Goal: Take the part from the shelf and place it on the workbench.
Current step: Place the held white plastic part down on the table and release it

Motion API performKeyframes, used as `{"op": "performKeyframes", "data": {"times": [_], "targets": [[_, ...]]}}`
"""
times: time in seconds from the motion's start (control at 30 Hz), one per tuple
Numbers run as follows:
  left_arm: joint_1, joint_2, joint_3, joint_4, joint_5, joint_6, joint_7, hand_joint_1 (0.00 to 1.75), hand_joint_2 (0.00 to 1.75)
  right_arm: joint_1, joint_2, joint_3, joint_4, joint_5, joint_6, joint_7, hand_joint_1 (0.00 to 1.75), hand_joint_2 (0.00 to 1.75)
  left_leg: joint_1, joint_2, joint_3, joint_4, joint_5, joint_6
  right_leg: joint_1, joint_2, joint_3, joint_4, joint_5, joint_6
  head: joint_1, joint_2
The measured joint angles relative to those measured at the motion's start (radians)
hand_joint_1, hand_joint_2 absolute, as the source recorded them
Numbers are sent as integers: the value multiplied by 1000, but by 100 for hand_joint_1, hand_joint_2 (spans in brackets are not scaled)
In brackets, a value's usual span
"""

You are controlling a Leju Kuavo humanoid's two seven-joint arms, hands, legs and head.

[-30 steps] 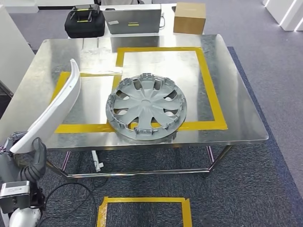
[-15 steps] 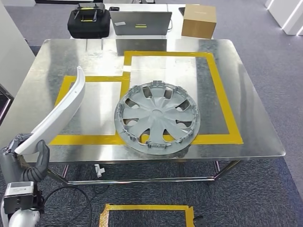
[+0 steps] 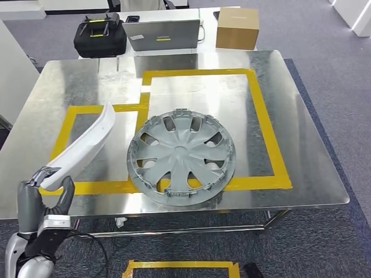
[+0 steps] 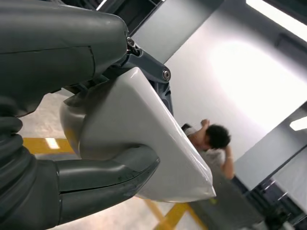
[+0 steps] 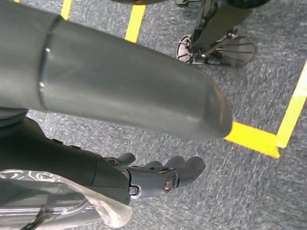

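Since the earlier frames the whole head view has shifted, so the camera moved with the robot; apart from that, the white part now reaches further over the table and lies lower, its far tip above the left taped rectangle rather than standing up near the table's left edge.

Left hand (image 3: 43,200): fingers and thumb wrapped round the near end of the white part (image 3: 83,147), holding it firmly; the left wrist view shows the thumb under the part (image 4: 152,153) and the darker fingers over it. The part is a long curved white panel, held clear of the surface as far as I can judge, near end just inside the front edge of the workbench (image 3: 306,191).

Right hand (image 5: 163,175): hangs beside the body over the carpet, fingers loosely apart, holding nothing.

Judgement: transport nearly done; lowering and release remain.

Surroundings: grey wheel cover (image 3: 181,157) lies flat across the yellow tape (image 3: 262,116), just right of the target rectangle. It is the nearest obstacle if the panel swings right. Behind the table: black case (image 3: 99,36), laptop (image 3: 163,35), cardboard box (image 3: 237,27). A person (image 4: 213,143) shows in the left wrist view, well apart.
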Motion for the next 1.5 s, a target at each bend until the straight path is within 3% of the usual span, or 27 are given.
{"op": "performKeyframes", "data": {"times": [0.03,0.07,0.13,0.17,0.2,0.27,0.33,0.4,0.47,0.5,0.53,0.57,0.63,0.7,0.8,0.87,0.93,1.0,1.03,1.07,1.13,1.2,1.27,1.37,1.43,1.5], "targets": [[3,9,1,15,-29,-18,16,175,175,1,0,0,0,2,2,0,0,0,-1,0,-15,10,16,2,2,1,6,0,-4,-1,0,0],[5,19,2,32,-55,-35,31,175,175,2,0,-1,0,5,4,0,0,0,-2,0,-12,-18,51,6,4,2,12,0,-8,-1,0,0],[3,40,6,71,-105,-63,56,175,175,3,0,-3,0,10,8,1,0,0,-8,0,30,-141,137,22,8,4,23,0,-17,0,1,0],[0,51,10,95,-131,-74,66,175,175,2,1,-4,0,12,10,0,0,0,-12,1,52,-197,163,30,10,5,27,0,-20,2,1,0],[-3,63,13,121,-161,-83,74,175,175,0,1,-6,0,13,12,0,0,0,-15,1,67,-235,172,35,11,6,26,0,-22,6,1,0],[-7,89,19,169,-218,-96,86,175,175,-2,2,-9,0,16,14,-1,0,0,-19,1,74,-261,165,38,11,6,25,-2,-22,15,1,0],[-10,112,21,210,-260,-105,90,175,175,-2,0,-10,0,19,15,-1,0,0,-12,2,85,-279,168,41,11,4,20,0,-31,25,1,0],[-13,128,22,245,-279,-110,91,175,175,-2,-2,-12,0,22,16,-1,0,0,-3,3,98,-295,173,45,10,2,-11,63,-68,35,4,0],[-17,138,22,275,-290,-117,94,175,175,-3,-2,-15,0,24,16,-1,0,0,-3,3,101,-296,172,47,3,1,-76,188,-118,43,6,0],[-17,142,22,289,-298,-120,97,175,175,-2,-2,-16,0,25,17,-1,0,0,-2,4,101,-296,171,47,0,1,-107,238,-129,47,6,0],[-17,146,21,302,-307,-123,101,175,175,-1,-3,-17,0,25,17,0,0,0,-1,3,103,-296,169,46,-3,0,-124,258,-122,51,7,0],[-17,151,21,315,-316,-125,105,175,175,0,-4,-18,0,25,17,0,0,0,1,3,105,-295,167,44,-6,-1,-121,238,-96,55,7,0],[-19,160,22,337,-330,-124,111,87,175,0,-7,-19,0,26,17,1,0,0,7,2,112,-293,160,34,-12,-3,-68,116,-22,63,8,0],[-20,171,27,357,-332,-119,112,0,175,-3,-8,-20,0,27,18,0,0,0,6,1,114,-286,153,19,-13,-2,-16,16,9,58,9,0],[-17,177,43,380,-286,-108,79,0,175,-3,-8,-23,0,29,21,-2,0,0,5,1,116,-289,153,3,-8,1,-6,-1,7,34,8,0],[-14,167,56,384,-213,-94,30,0,87,-1,-8,-24,-1,31,20,-3,0,0,7,1,108,-267,135,-5,-9,0,-3,-4,9,19,6,0],[-9,142,72,381,-126,-75,-17,0,0,-2,-9,-25,-1,32,17,-5,0,0,7,2,62,-162,77,-8,-9,-1,-1,-6,9,9,4,0],[-1,106,89,369,-43,-58,-48,0,0,-3,-9,-25,-1,35,15,-6,0,0,6,2,-3,-26,23,-8,-4,-2,1,-6,7,4,4,0],[3,86,97,360,-10,-51,-57,0,0,-2,-9,-25,-1,36,14,-6,0,0,5,2,-20,7,20,-5,-1,-2,2,-6,6,3,4,0],[6,70,103,351,11,-47,-62,0,0,-1,-8,-25,-1,37,13,-7,0,0,4,2,-18,0,38,0,2,-2,5,-6,5,2,4,0],[7,44,113,332,40,-45,-70,0,0,0,-8,-25,-1,39,12,-7,0,0,-3,2,33,-115,112,17,7,-1,11,-6,3,0,5,0],[7,20,125,306,100,-44,-94,0,0,-1,-6,-26,-1,40,9,-7,0,0,-12,3,87,-235,156,36,11,0,12,-5,1,4,5,0],[11,-13,135,268,192,-41,-124,0,0,-1,-4,-29,-1,41,2,-8,0,0,-19,2,101,-274,157,43,10,0,7,-6,2,13,6,0],[22,-66,141,197,298,-32,-148,0,0,-1,-4,-36,-1,44,-6,-8,0,0,-13,1,107,-292,164,47,8,-2,1,6,-12,31,7,0],[26,-96,141,159,330,-26,-157,0,0,-1,-4,-40,-1,44,-8,-8,0,0,-7,3,111,-301,169,50,6,-2,-40,93,-63,41,11,0],[34,-120,141,132,369,-10,-177,0,0,-1,-3,-43,-1,44,-10,-7,0,0,-6,4,110,-301,169,51,1,-3,-105,226,-120,50,14,0]]}}
